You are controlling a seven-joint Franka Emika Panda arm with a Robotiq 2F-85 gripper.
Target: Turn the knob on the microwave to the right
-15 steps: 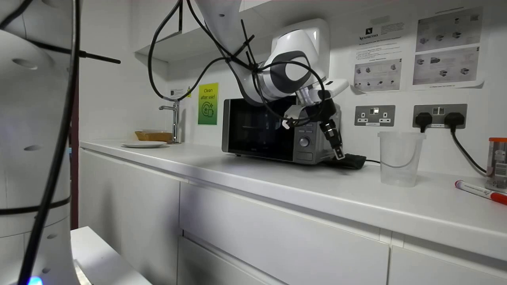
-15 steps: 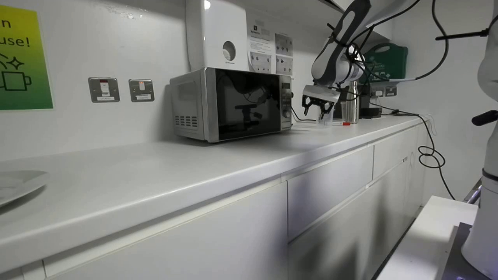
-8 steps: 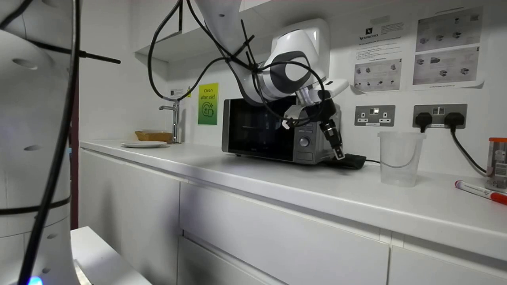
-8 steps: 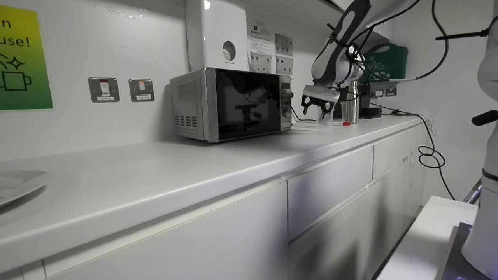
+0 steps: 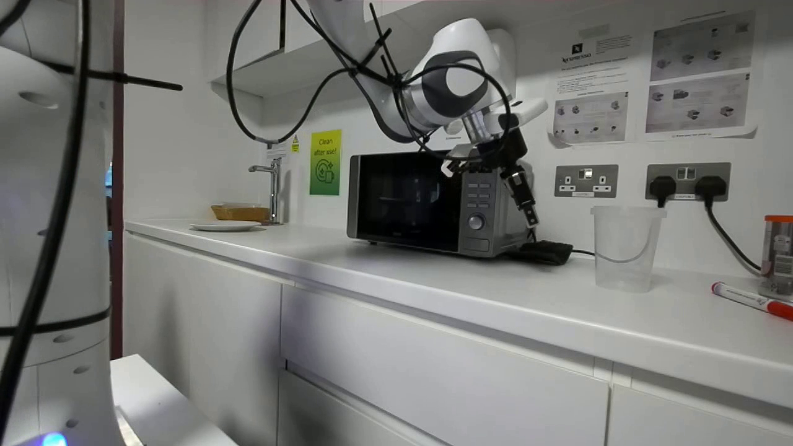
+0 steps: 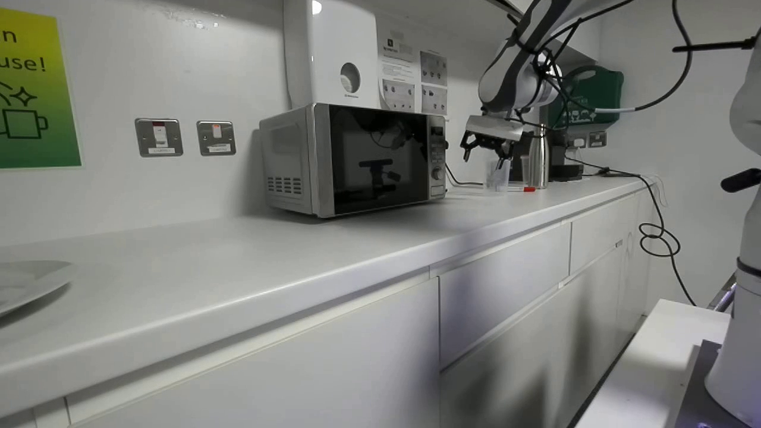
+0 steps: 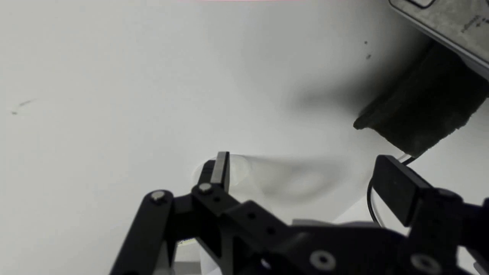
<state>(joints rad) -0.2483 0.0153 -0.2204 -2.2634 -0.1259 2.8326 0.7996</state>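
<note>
Change: end effector point(image 6: 483, 161) has risen slightly, jaws apart, gripping nothing | Microwave point(image 5: 409, 201): on desk point(image 5: 396, 263), near end effector, knob point(image 5: 476, 222) untouched | Meaning: probably lining up for knob; turn apparently not begun

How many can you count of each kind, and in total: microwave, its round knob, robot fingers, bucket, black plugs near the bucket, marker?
Microwave: 1
Round knob: 1
Fingers: 2
Bucket: 1
Black plugs: 2
Marker: 1
Total: 8

Soft light — blurry shadows on counter point(image 7: 126, 95).
</note>
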